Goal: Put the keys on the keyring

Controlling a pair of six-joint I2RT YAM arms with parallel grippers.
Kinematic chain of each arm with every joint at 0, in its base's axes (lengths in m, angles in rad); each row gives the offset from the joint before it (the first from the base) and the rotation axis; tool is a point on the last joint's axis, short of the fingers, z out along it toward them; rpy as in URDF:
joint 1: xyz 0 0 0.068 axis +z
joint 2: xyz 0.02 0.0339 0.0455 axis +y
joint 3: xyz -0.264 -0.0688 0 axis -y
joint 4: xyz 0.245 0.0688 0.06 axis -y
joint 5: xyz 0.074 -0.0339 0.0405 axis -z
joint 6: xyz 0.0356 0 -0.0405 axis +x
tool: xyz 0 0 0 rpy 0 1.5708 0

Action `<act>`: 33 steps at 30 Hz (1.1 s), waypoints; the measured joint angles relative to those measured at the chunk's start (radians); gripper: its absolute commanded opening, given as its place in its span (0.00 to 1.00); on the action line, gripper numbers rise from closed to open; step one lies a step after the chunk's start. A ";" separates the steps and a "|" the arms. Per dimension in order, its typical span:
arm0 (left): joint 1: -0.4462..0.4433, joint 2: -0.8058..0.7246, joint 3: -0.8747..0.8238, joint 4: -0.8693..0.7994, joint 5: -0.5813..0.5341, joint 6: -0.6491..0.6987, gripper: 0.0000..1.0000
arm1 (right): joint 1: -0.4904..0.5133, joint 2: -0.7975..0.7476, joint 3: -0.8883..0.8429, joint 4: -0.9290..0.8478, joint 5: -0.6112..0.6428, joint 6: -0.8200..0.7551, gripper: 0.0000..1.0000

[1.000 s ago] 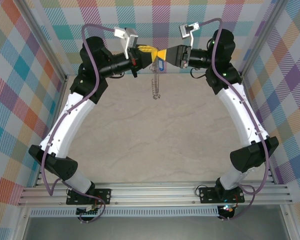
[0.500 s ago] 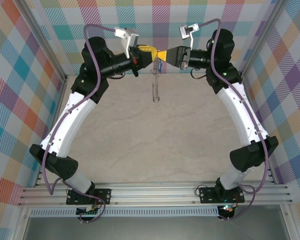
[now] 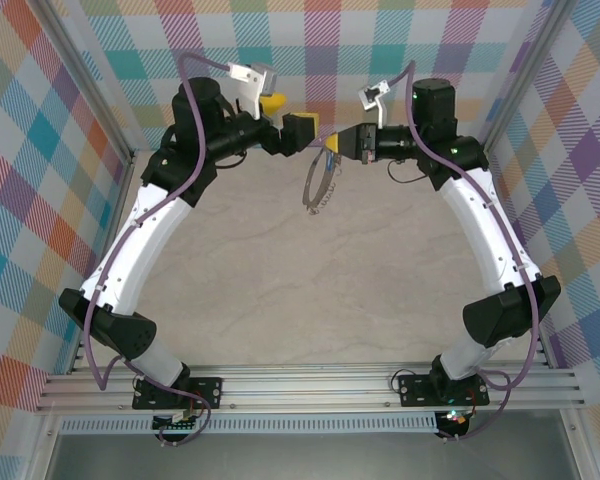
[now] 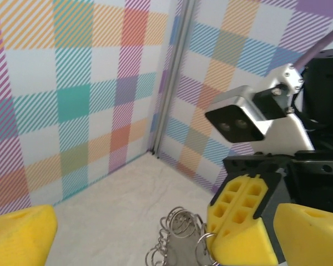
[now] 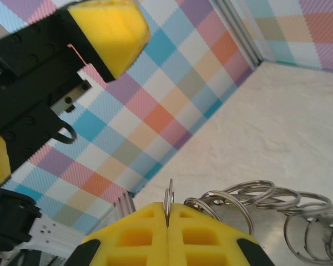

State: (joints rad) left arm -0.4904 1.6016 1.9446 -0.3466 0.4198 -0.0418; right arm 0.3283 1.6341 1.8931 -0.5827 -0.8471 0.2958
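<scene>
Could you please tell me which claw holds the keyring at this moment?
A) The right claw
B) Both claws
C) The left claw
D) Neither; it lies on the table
A: the right claw is shut on the keyring, which hangs from it, while the left claw stands open and apart from it.

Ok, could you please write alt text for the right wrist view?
The right gripper, yellow-fingered, is shut on the thin edge of the keyring, whose small metal loops fan out to the right above the pale table. The left gripper, open, sits upper left against a plaid wall.
</scene>
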 measured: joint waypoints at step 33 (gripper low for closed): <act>0.010 -0.041 -0.116 -0.165 0.126 -0.072 0.81 | 0.000 0.143 0.310 -0.460 -0.034 -0.298 0.00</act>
State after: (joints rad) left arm -0.4805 1.5608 1.8290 -0.5117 0.5453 -0.1139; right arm 0.3286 1.7775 2.2032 -1.0424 -0.8814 -0.0025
